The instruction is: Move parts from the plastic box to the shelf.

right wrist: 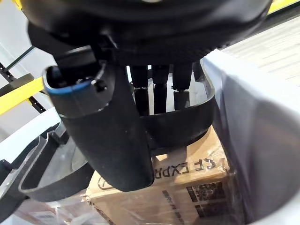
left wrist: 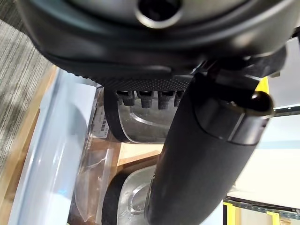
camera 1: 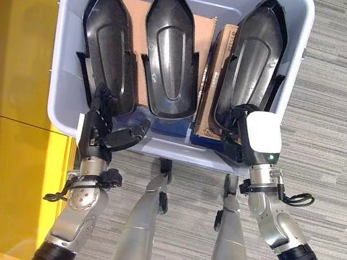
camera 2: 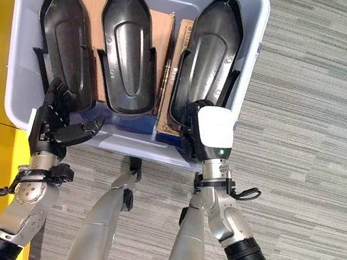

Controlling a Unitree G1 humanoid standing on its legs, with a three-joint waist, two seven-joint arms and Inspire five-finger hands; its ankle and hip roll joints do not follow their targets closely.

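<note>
My right hand curls its fingers over the rim of the rightmost black moulded plastic part in the pale-blue plastic box, while my left hand hangs loosely open beside the leftmost black part.

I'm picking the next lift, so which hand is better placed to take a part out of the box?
Likely right. The right hand has fingers hooked over the right part's rim; the left hand's thumb stands off its part.

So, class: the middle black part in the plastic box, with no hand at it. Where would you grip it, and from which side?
Probably at its near, wide end. The middle black part leans in the plastic box with its narrow tip far and its raised rim at the near edge, so a hand coming over the near wall can hook that rim, as the left hand and right hand reach their parts.
</note>
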